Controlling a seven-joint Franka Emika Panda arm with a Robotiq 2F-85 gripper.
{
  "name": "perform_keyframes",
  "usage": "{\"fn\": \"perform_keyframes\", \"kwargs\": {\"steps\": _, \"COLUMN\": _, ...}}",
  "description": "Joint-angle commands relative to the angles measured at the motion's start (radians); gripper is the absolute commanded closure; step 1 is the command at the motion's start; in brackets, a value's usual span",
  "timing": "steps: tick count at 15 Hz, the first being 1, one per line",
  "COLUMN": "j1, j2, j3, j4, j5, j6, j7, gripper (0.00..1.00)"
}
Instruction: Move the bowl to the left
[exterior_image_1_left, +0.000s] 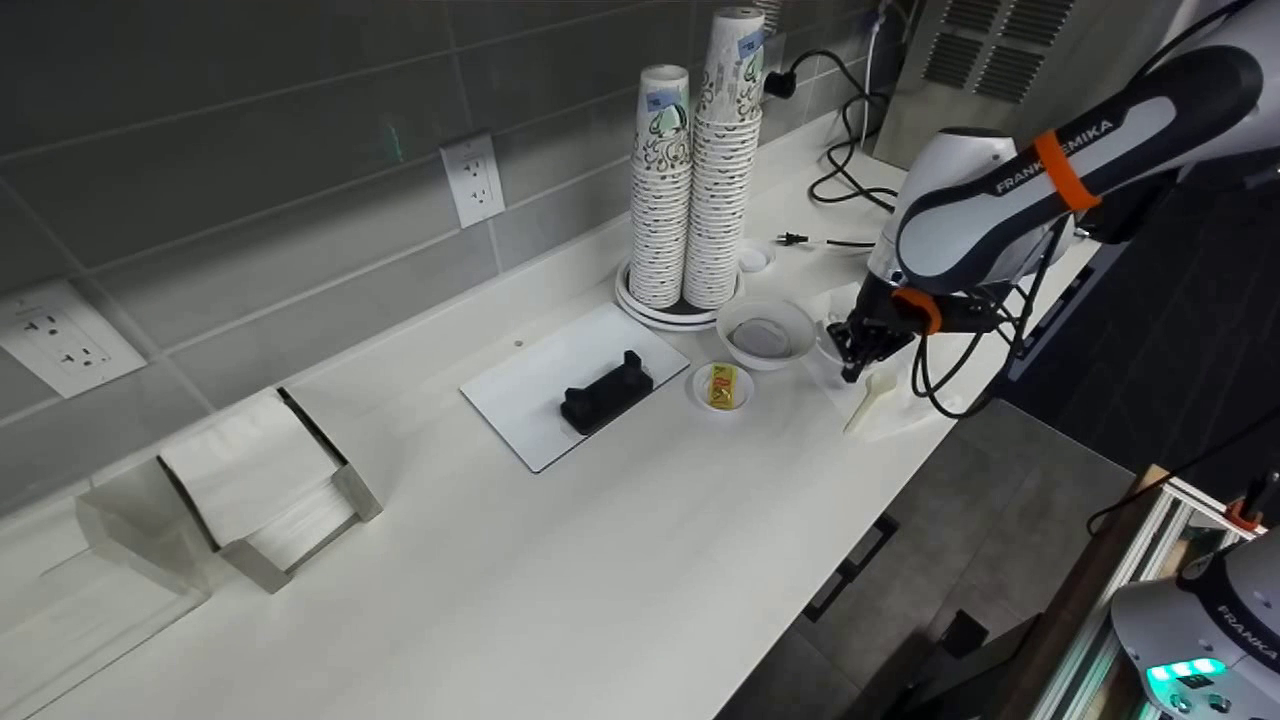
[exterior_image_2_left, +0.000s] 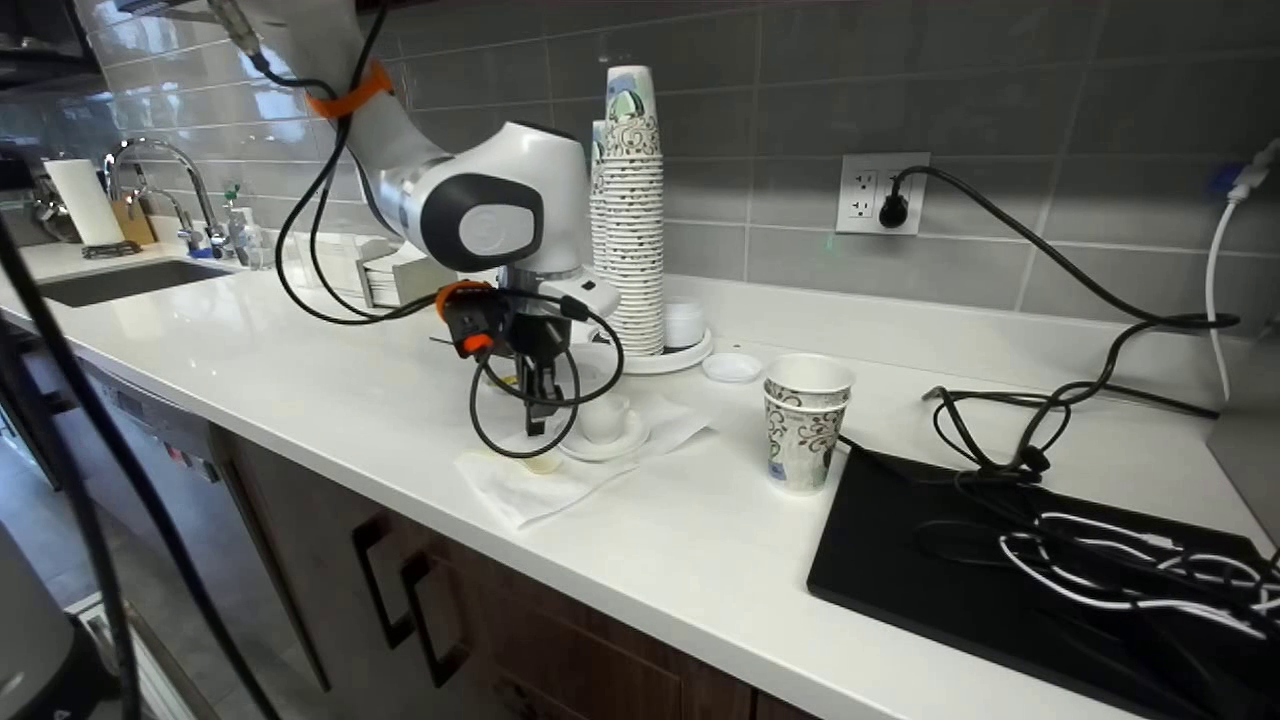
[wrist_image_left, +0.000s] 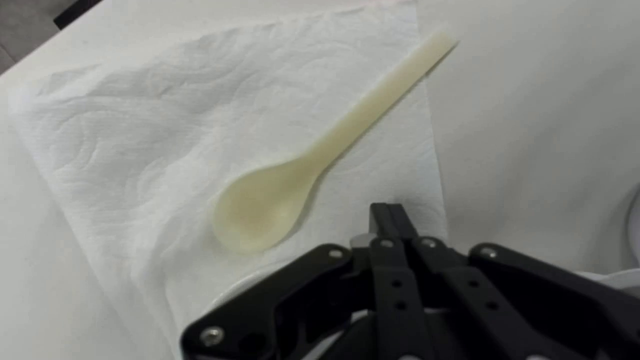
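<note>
The bowl (exterior_image_1_left: 765, 360) is round, white and darker in the centre. It stands on the counter in front of the cup stacks in an exterior view. In the other exterior view it is mostly hidden behind the gripper and cables. My gripper (exterior_image_1_left: 850, 365) is beside the bowl, apart from it, on the spoon's side. The gripper (exterior_image_2_left: 536, 422) hangs low, fingers pointing down, near a white cup-like item (exterior_image_2_left: 604, 420) on a saucer. In the wrist view the gripper's fingertips (wrist_image_left: 392, 209) are pressed together with nothing visible between them.
A pale spoon (wrist_image_left: 305, 165) lies on a napkin (wrist_image_left: 150, 135). A small dish with a yellow packet (exterior_image_1_left: 722, 386) is beside the bowl. Tall cup stacks (exterior_image_1_left: 692, 200) stand behind. A white board (exterior_image_1_left: 540, 400) bears a black stand (exterior_image_1_left: 607, 393). Paper cups (exterior_image_2_left: 805, 430) stand near a black pad (exterior_image_2_left: 960, 570).
</note>
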Motion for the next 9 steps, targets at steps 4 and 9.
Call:
{"fn": "perform_keyframes", "kwargs": {"steps": 4, "j1": 0.02, "j2": -0.204, "j3": -0.029, "j4": -0.12, "j5": -0.247, "j6": 0.055, "j7": 0.118, "gripper": 1.0}}
{"fn": "perform_keyframes", "kwargs": {"steps": 9, "j1": -0.01, "j2": -0.366, "j3": -0.017, "j4": -0.169, "j5": -0.396, "j6": 0.021, "j7": 0.044, "gripper": 0.6}}
